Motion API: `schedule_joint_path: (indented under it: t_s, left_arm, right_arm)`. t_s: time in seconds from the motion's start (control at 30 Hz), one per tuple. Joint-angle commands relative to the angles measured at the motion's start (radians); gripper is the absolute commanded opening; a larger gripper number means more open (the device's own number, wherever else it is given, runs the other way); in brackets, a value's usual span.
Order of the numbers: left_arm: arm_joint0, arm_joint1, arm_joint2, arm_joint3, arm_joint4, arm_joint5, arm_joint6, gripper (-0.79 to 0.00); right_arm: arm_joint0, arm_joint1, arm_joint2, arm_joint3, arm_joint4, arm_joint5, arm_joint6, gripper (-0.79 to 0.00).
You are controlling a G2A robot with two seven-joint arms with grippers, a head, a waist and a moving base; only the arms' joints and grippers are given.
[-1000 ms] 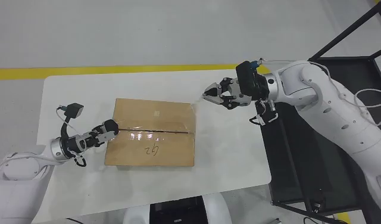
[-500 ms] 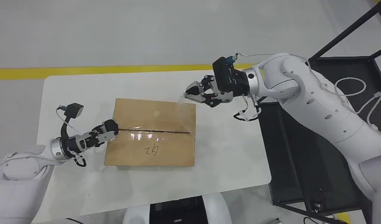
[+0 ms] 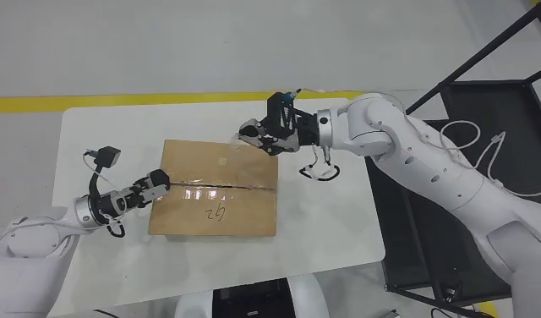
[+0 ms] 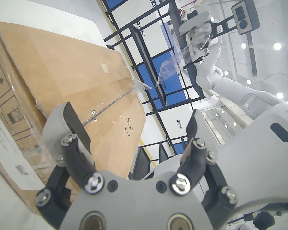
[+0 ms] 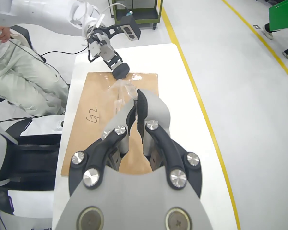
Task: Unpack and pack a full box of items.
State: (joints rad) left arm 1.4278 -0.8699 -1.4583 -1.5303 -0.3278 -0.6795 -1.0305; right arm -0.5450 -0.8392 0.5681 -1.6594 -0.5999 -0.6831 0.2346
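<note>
The white tabletop carries a closed cardboard box, which lies flat a little left of the tabletop's middle. Its long sides run along the front and back edges, and its flaps meet in a seam down its length. Near the tabletop's left edge, the left gripper sits low at the box's left end, right where the seam comes out. The left wrist view shows its fingers spread apart with nothing between them. From the right wrist view, one dark fingertip sits at the box's end edge; whether it presses on the cardboard cannot be told. A strip of clear tape rises off the seam's right part, crinkled and loose in the air. It runs up to the right gripper, which hangs above the box's back right corner, towards the tabletop's back edge. The right gripper's fingers are pinched together on the tape's end, with a wad of it bunched at the tips. Beyond the tabletop's right edge stands a black metal rack. A yellow floor line runs behind the back edge.
</note>
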Motion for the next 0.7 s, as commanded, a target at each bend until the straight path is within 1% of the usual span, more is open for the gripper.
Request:
schedule_joint_path:
  t_s: [0.0, 0.2, 0.43, 0.67]
  left_arm:
    - [0.002, 0.001, -0.001, -0.003, 0.002, 0.003, 0.0, 0.0]
    - [0.003, 0.001, 0.006, -0.009, 0.011, 0.01, 0.001, 0.0]
    - [0.004, 0.003, 0.002, -0.008, 0.013, 0.011, -0.003, 0.0]
    - [0.01, 0.005, -0.003, -0.012, 0.012, 0.013, -0.004, 0.0]
  right_arm:
    - [-0.009, -0.007, 0.003, 0.0, -0.013, 0.055, -0.007, -0.785]
    - [-0.053, -0.033, -0.001, -0.012, -0.07, 0.227, -0.028, -0.785]
    - [-0.081, -0.071, -0.024, -0.02, -0.157, 0.353, -0.03, -0.785]
    - [-0.105, -0.115, -0.049, 0.004, -0.214, 0.462, -0.051, -0.785]
